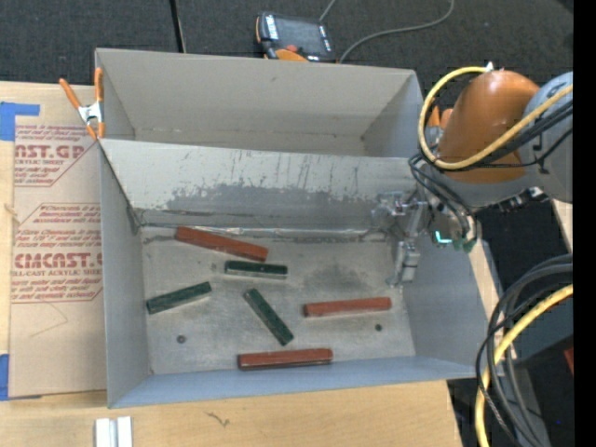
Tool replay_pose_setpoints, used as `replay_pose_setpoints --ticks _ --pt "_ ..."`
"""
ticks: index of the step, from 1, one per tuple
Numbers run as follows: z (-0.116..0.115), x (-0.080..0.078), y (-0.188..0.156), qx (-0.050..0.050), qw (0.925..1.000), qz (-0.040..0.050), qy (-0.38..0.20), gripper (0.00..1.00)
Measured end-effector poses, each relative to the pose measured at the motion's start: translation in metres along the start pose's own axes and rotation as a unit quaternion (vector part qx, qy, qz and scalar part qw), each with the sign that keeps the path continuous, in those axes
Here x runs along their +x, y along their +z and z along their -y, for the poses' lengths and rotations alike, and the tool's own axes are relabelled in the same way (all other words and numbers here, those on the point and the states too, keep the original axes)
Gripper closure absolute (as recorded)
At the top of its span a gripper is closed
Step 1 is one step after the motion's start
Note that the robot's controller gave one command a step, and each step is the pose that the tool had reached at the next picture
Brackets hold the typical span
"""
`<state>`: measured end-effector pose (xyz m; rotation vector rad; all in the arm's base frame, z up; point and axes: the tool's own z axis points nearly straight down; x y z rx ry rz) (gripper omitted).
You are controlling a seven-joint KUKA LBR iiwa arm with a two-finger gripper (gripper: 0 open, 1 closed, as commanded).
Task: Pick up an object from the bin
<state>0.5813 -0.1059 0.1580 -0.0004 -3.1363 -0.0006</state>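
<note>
The end effector hangs at the frame's right, near the bin's right wall, just above the right end of a reddish-brown stick; spread or pressed together, I cannot tell. Descending here it may scrape that wall, or catch only the stick's tip, which would swivel free.

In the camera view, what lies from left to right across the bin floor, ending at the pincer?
Dark green stick at left → short dark green stick → red-brown stick at right → pincer.
</note>
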Motion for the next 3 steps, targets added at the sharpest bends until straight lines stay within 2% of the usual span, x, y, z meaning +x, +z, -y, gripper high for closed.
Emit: replay_pose_setpoints --ticks 1,2,3 --pt "-0.053 0.049 0.09 -0.001 0.9875 0.0005 -0.158 0.0" --pt "-0.052 0.047 0.088 0.0 0.9875 0.0031 -0.157 1.0" --pt "-0.061 0.009 -0.043 0.001 0.9914 0.0079 -0.131 1.0"
